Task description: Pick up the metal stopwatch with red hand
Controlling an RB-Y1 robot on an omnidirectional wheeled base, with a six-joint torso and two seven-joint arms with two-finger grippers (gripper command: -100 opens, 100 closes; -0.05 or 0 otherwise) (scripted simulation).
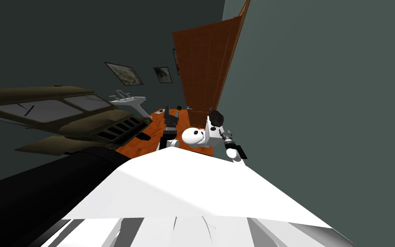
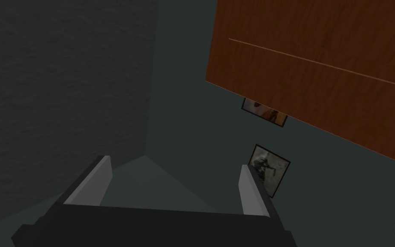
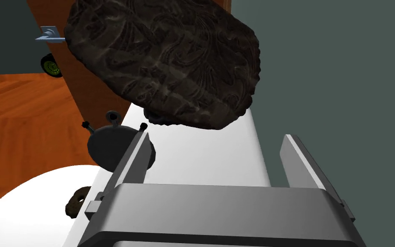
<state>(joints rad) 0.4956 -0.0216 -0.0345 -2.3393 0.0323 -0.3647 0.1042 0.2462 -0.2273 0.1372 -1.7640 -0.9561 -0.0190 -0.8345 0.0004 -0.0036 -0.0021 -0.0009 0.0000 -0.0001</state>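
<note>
The stopwatch (image 3: 106,148) is a dark grey round case with a ring and two small knobs on top. It lies at the edge of a white toilet tank lid (image 3: 201,154), just outside one finger of my right gripper (image 3: 216,138), which hides part of it. That gripper is open with nothing between its fingers and hovers low over the lid. In the head view the right gripper (image 1: 225,136) is beside the toilet tank (image 1: 211,132). My left gripper (image 2: 175,171) is open and empty, raised over the floor (image 1: 169,115).
A big dark patterned lump (image 3: 166,60) sits on the lid just ahead of the right gripper. A small brown ring (image 3: 79,201) lies on the toilet's white curve below the stopwatch. A wooden door (image 1: 205,64) stands behind, a grey wall to the right, and a small green-hubbed wheel (image 3: 51,66) lies on the floor.
</note>
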